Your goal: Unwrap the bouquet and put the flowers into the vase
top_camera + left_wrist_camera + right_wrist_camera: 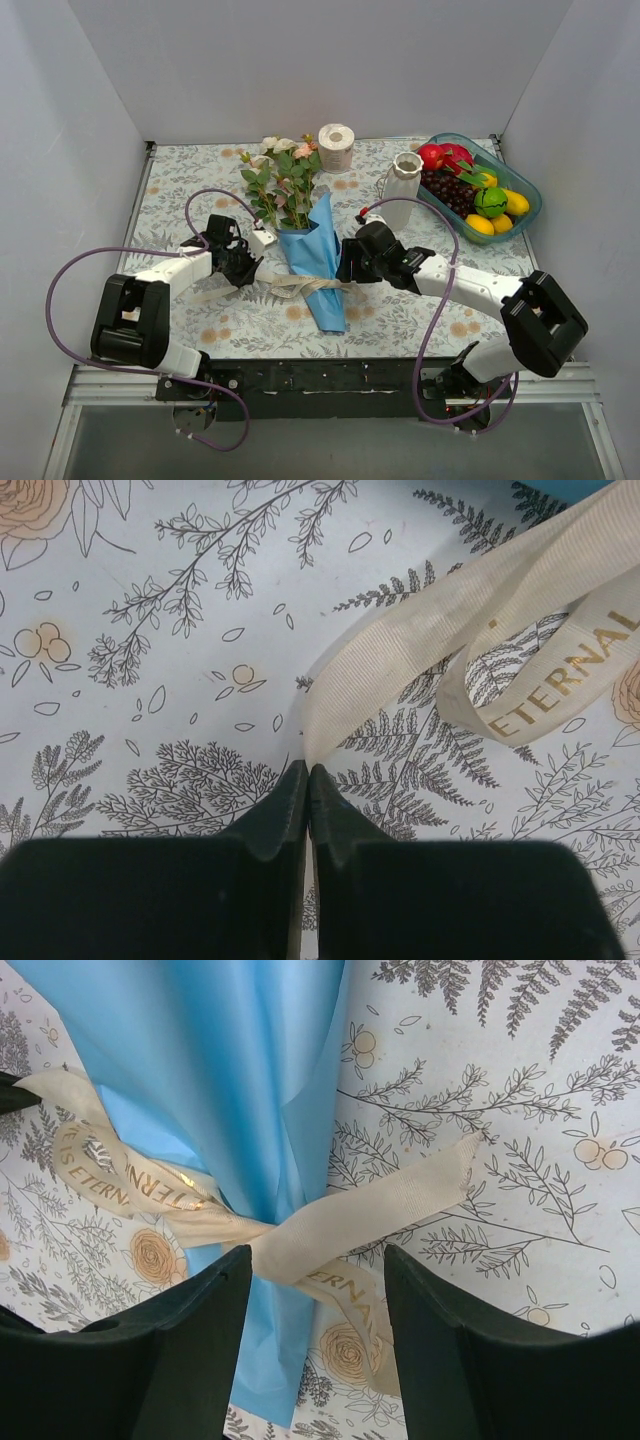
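While our left gripper [309, 780] pinches the beige ribbon [420, 650] tight, gold "ETERNAL" print at two o'clock, we see our right gripper [318, 1260] spread over the knot, blue-wrapped bouquet [318, 255] lying between both arms, white vase [400, 185] at two o'clock of it.

**Desk layout: bouquet at centre, between both claws**

The bouquet [305, 225] is laid mid-desk [170, 190], blooms to the rear. The ribbon [300, 284] is laid across it, trailing left. The left claw [248, 272] is set just left of it and the right claw [346, 262] just right. The vase [400, 185] is stood behind-right, the paper roll [336, 147] behind, and the fruit basket [480, 185] right of the vase.
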You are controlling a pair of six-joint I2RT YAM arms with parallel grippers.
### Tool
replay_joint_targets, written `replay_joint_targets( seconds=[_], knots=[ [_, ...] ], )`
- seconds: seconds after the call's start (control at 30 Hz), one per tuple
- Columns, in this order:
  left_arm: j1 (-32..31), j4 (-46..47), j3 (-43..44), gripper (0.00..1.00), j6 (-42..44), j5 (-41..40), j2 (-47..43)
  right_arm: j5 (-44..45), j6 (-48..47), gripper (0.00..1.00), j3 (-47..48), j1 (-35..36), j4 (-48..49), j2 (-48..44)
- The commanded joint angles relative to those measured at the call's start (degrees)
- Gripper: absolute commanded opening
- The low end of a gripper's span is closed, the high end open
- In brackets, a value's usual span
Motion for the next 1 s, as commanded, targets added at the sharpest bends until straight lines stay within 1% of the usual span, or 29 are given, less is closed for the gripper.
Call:
replay_joint_targets(
  seconds=[0.0, 0.17, 0.27, 0.3, 0.37, 0.4, 0.47, 0.5, 0.57, 0.6, 0.77, 0.97],
  knots=[
    [-0.4, -1.8, -0.5, 0.0, 1.2, -1.1, 1.3, 0.2, -0.1, 0.64, -0.1, -0.1, 3.5, 0.8],
    [-0.4, -2.5, -0.8, 0.0, 1.2, -1.6, -1.7, -1.7, 1.0, 0.62, 0.3, -0.2, 6.4, 4.3],
    [-0.4, -3.2, -1.0, 0.0, 1.1, -2.1, -2.4, -3.6, 1.8, 0.52, 0.7, -0.2, 7.1, 6.9],
    [-0.4, -3.2, -1.1, 0.0, 1.1, -2.4, -2.9, -4.1, 1.9, 0.46, 0.8, -0.2, 7.0, 7.1],
    [-0.4, -3.2, -1.5, 0.0, 1.2, -2.9, -3.6, -4.4, 2.2, 0.38, 0.8, -0.2, 6.8, 7.3],
    [-0.4, -3.2, -1.6, 0.0, 1.1, -2.9, -4.1, -4.5, 2.3, 0.3, 0.6, -0.2, 6.7, 7.0],
    [-0.4, -3.1, -1.5, 0.0, 1.1, -3.1, -4.4, -3.9, 2.4, 0.19, 0.2, -0.2, 6.3, 5.4],
    [-0.4, -3.0, -1.6, 0.0, 1.0, -3.0, -4.5, -3.0, 2.3, 0.09, 0.3, -0.2, 6.0, 4.7],
    [-0.4, -3.0, -1.4, 0.0, 0.6, -3.0, -4.5, -2.4, 2.1, 0.03, 0.3, -0.2, 5.3, 2.5],
    [-0.4, -3.0, -1.4, 0.0, 0.6, -3.0, -4.4, -2.0, 1.9, 0.01, 0.3, -0.2, 5.1, 1.7],
    [-0.4, -2.6, -1.3, 0.0, 0.0, -3.7, -4.4, -0.9, 1.1, 0.01, 0.6, -0.2, 4.6, -3.5],
    [-0.3, -1.9, -2.6, 0.0, -0.2, -4.7, -5.6, -0.7, 0.5, 0.01, 1.0, -0.2, 3.0, -5.9]
  ],
)
